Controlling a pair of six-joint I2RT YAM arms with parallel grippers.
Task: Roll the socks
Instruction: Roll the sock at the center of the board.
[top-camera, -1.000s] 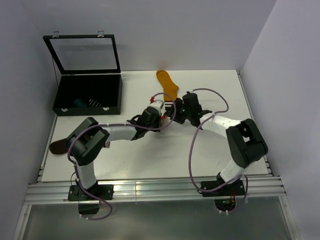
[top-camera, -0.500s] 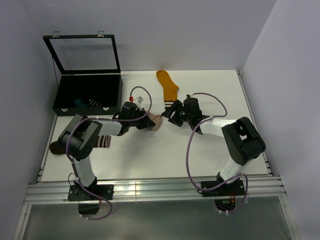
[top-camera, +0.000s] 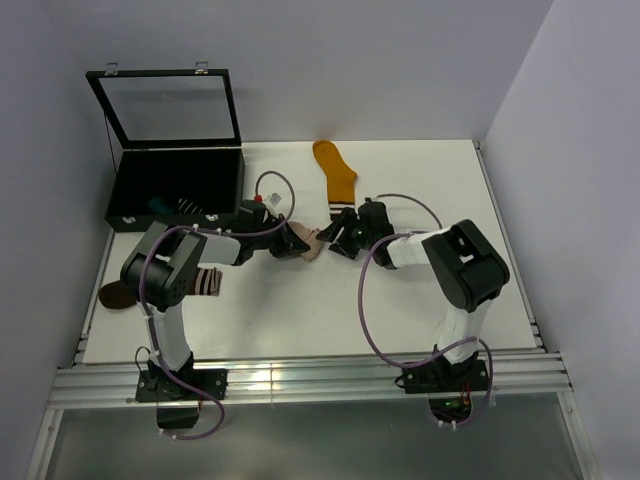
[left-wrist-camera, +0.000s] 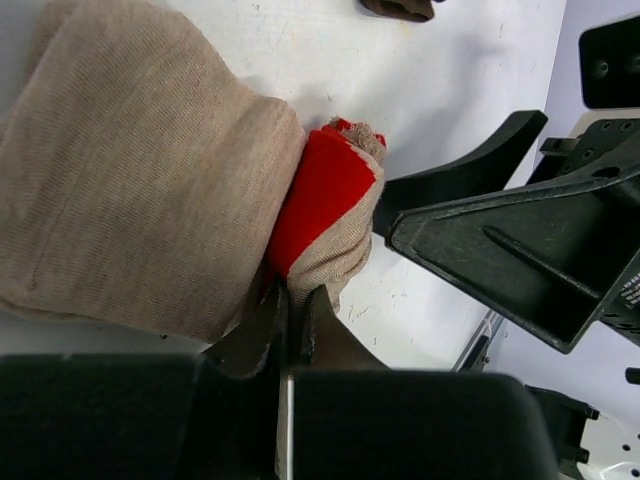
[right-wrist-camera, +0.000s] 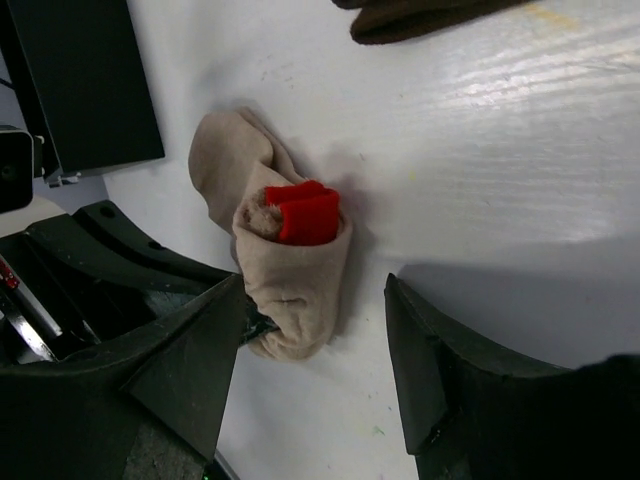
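Left gripper (left-wrist-camera: 293, 305), left of the rolled-up beige fabric sock with the red end (top-camera: 312, 245), has its jaws clamped together on the roll's edge. The roll sits on the white table (top-camera: 420, 310). Just right of it, the right gripper (top-camera: 340, 238) faces it, jaws spread apart. A flat mustard sock (top-camera: 337, 172) lies behind.

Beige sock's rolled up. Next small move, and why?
Probably bring the right gripper in to straddle the beige sock: its jaws stand open facing the roll, while the left gripper is shut on the roll's edge, pinning it.
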